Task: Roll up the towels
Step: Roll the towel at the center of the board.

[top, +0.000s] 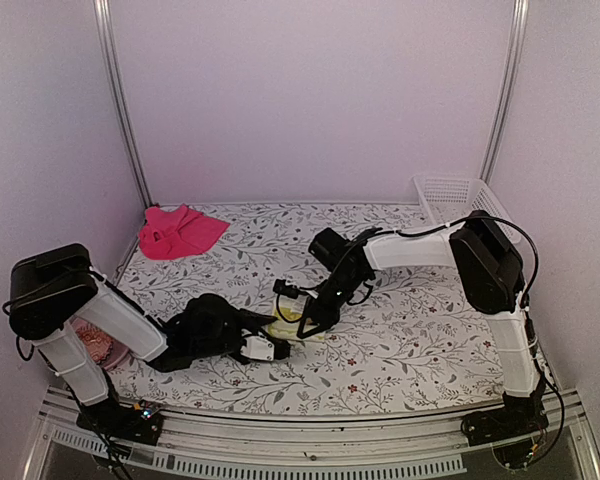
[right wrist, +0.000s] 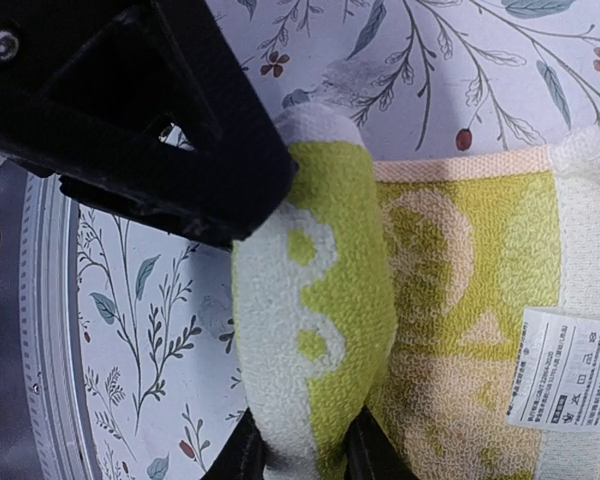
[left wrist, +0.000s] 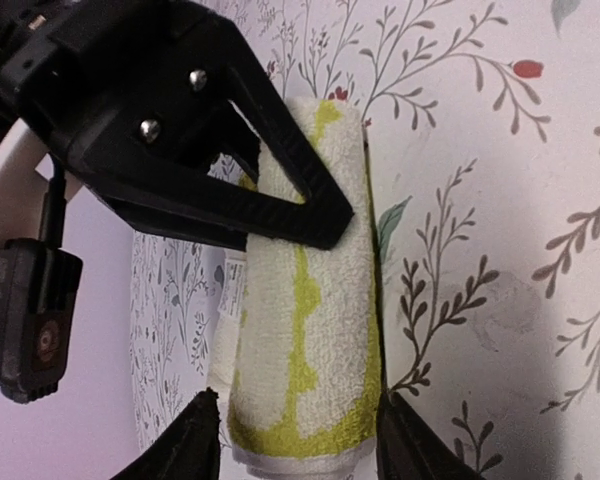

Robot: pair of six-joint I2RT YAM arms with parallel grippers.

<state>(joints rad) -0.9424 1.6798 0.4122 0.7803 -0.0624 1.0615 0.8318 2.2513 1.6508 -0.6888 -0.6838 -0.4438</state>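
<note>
Yellow-green towel lies rolled between the spread left gripper fingers — right gripper pinches its end.

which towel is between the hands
The yellow-green towel, partly rolled at the table's near middle, with both hands at it. The pink towel lies crumpled at the far left, away from both.

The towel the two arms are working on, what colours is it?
The rolled towel is yellow-green with cream-white patches, clearest in the right wrist view.
</note>
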